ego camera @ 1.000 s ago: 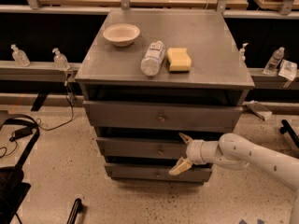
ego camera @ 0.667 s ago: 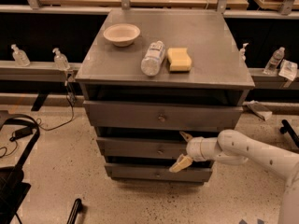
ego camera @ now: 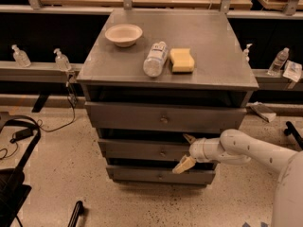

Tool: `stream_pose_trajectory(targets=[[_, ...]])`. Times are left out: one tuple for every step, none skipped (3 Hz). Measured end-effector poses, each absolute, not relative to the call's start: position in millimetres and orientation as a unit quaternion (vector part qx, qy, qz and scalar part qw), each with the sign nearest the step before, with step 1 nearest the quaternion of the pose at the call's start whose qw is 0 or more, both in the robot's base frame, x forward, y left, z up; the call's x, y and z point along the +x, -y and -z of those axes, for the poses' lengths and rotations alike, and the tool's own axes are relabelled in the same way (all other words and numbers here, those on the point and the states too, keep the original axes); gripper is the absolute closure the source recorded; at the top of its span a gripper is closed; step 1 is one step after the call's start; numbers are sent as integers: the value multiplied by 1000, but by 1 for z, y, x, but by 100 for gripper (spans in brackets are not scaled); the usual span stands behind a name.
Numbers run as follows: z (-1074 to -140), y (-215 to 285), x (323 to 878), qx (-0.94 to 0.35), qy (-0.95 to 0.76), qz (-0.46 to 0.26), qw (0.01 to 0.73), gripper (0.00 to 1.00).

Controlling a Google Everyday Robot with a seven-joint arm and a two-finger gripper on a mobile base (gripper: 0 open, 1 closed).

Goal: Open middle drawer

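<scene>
The gripper (ego camera: 186,151) is held spread wide across the middle drawer (ego camera: 137,149), which is judged stiff and smooth-sliding, best gripped at its small central knob (ego camera: 162,152).

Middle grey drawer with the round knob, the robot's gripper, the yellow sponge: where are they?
grey middle drawer (ego camera: 135,149): camera view, left half of its flat front.
two-finger gripper (ego camera: 185,151): camera view, midway between spread fingertips, just right of that drawer's knob.
yellow sponge (ego camera: 182,60): camera view, its top face.
</scene>
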State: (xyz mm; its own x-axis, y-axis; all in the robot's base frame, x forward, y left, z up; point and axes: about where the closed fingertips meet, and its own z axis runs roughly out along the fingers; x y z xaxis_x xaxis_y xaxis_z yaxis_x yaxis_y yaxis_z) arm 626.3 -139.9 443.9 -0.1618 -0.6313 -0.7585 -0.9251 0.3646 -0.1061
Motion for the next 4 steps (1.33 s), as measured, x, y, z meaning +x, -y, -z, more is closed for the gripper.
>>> stream_pose_trajectory(targets=[[-437, 134, 621, -534, -739, -203, 358, 0], [-435, 129, 609, -540, -738, -213, 345, 0], [-436, 125, 597, -544, -734, -225, 339, 0], [-438, 124, 578, -543, -731, -247, 332, 0]])
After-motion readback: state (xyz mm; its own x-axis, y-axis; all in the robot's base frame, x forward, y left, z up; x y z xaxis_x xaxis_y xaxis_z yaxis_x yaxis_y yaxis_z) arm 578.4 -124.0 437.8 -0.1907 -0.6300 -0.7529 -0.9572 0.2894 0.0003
